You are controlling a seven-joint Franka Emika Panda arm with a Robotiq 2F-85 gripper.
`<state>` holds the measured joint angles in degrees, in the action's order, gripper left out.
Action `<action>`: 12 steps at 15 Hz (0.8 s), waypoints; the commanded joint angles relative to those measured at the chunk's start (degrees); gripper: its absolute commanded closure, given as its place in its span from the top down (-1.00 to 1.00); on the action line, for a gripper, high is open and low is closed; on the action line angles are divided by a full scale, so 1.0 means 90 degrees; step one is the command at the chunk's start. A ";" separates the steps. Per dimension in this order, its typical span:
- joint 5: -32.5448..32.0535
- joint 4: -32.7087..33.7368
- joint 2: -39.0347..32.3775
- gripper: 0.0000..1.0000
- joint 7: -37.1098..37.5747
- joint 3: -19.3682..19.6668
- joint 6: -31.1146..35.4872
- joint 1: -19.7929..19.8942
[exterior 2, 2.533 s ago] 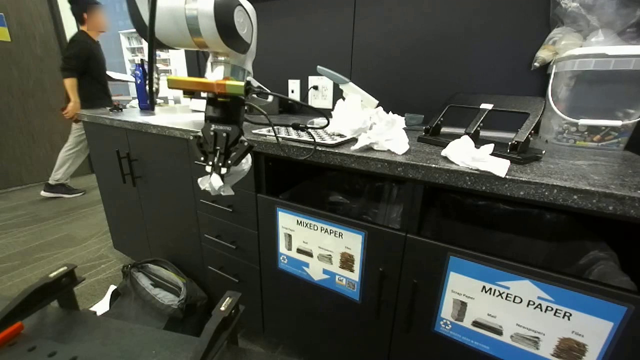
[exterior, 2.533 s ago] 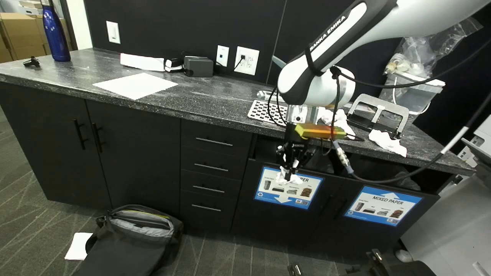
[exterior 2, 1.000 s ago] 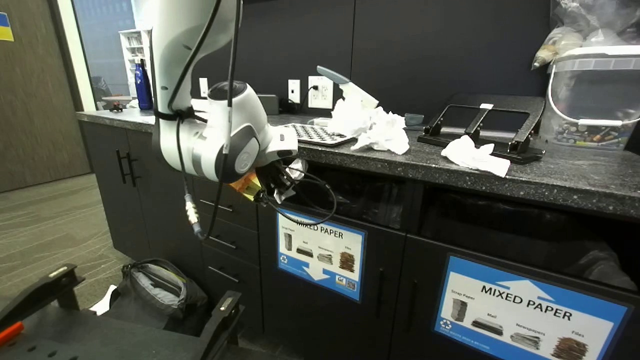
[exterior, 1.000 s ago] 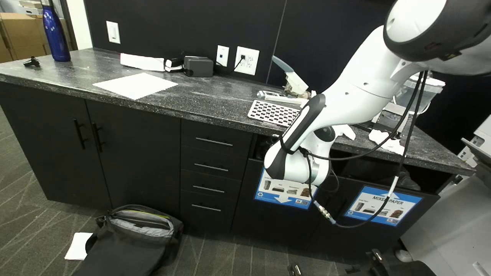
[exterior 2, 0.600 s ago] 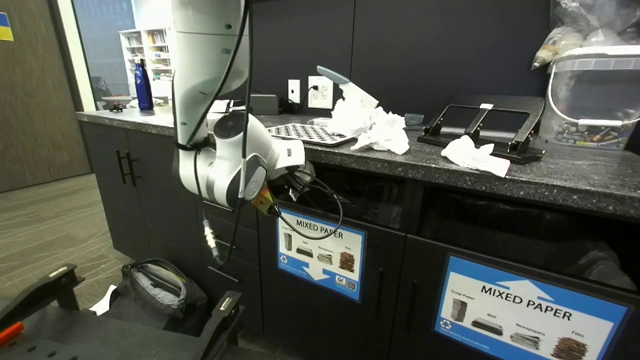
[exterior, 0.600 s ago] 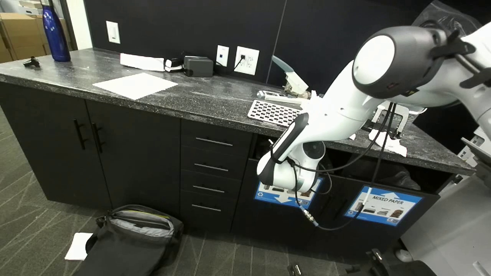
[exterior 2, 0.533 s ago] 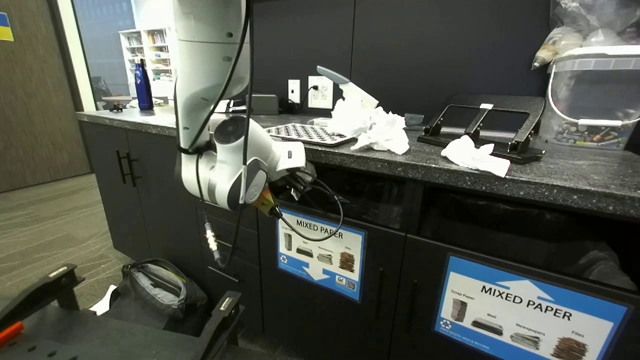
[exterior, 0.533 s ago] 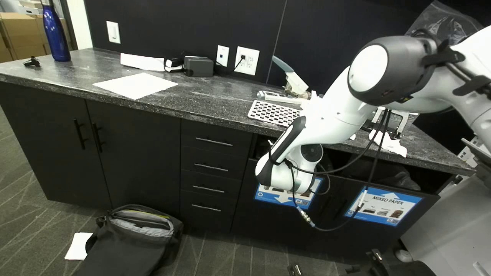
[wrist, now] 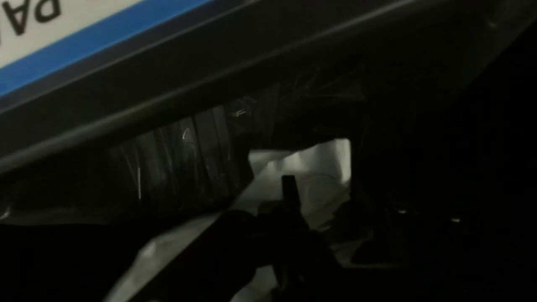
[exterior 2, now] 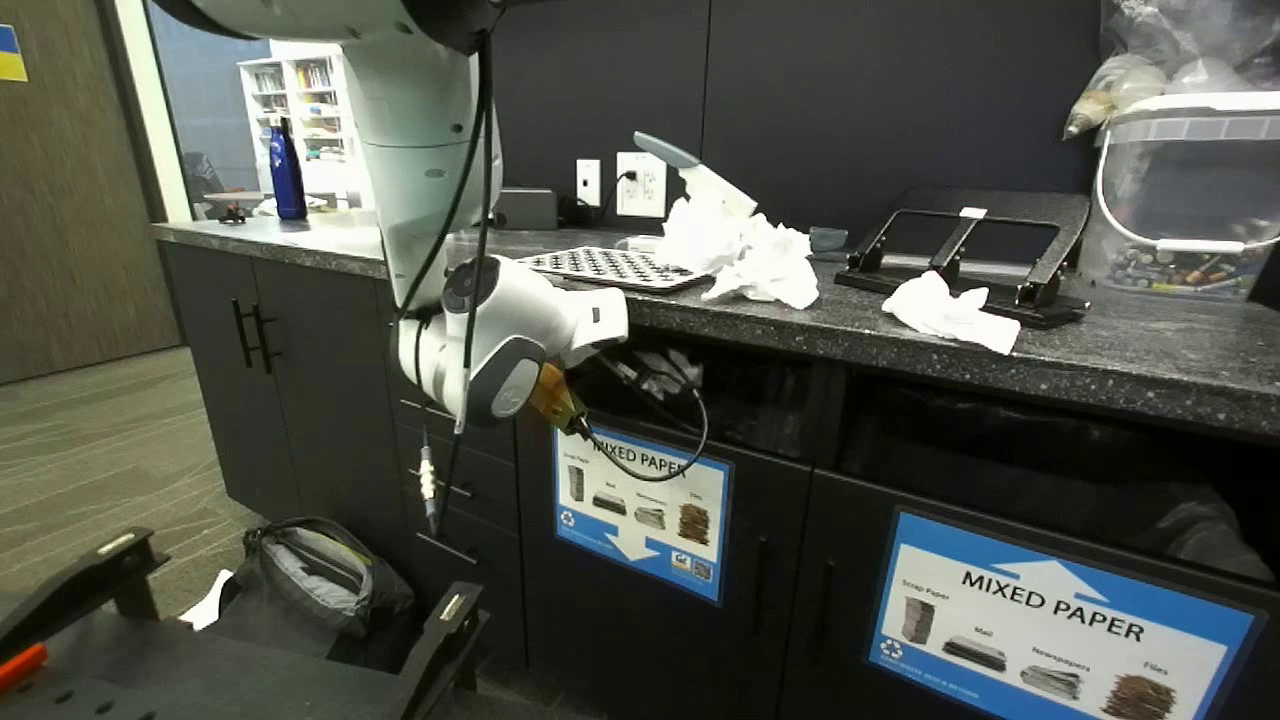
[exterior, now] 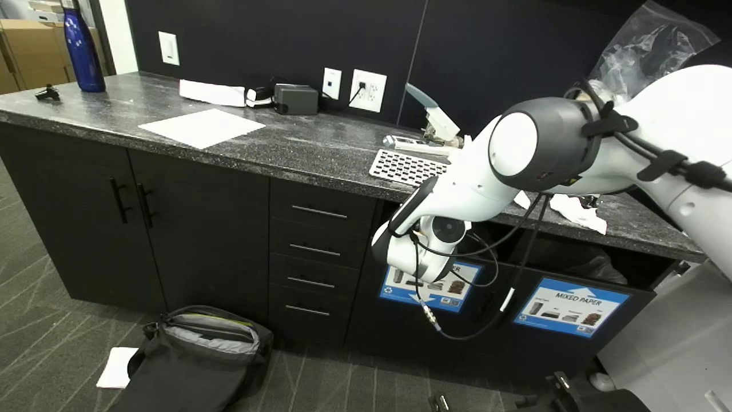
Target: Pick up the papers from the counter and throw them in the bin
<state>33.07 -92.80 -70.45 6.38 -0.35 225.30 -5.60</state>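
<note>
Below the front edge of the desk (exterior 2: 1135,345), at the dark bin opening (exterior 2: 785,415) above a sign (exterior 2: 640,520) with a down arrow: one creased white paper wad (wrist: 325,161), close in the wrist view. The gripper (wrist: 291,193) shows one dark finger across the paper; the rest is lost in shadow. Cannot tell whether it grips the wad or has parted from it. Wrinkled clear liner (wrist: 205,142) near the wad; contact unclear.

Step, as judged: release into the bin. Not confirmed.

Farther out, on the desk in an exterior view: a paper pile (exterior 2: 765,265) by the checkered mat (exterior 2: 610,266); a lone wad (exterior 2: 950,310) just in front of a black stand (exterior 2: 1030,205). Both probably left to do.

Risks:
1. Paper this light may cling to a finger and ride back out if the fingers part too little.
2. Let go short of the liner, the wad could lodge behind the cabinet door (exterior 2: 660,640).
3. The cable (exterior 2: 660,481) loops before that door's top edge; it could snag on withdrawal.
4. A later grasp at the pile might drag the mat, the two lying so near.
</note>
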 commanded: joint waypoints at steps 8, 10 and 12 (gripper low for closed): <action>-0.0361 -0.1678 0.1617 1.00 -0.0756 0.0095 -0.2069 -0.0156; -0.0474 -0.2315 0.2194 1.00 -0.1058 -0.0044 -0.2137 -0.0071; -0.0494 -0.2963 0.2837 1.00 -0.1132 -0.0152 -0.2205 -0.0014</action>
<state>30.06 -108.25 -55.84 -1.55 -0.19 207.33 -6.90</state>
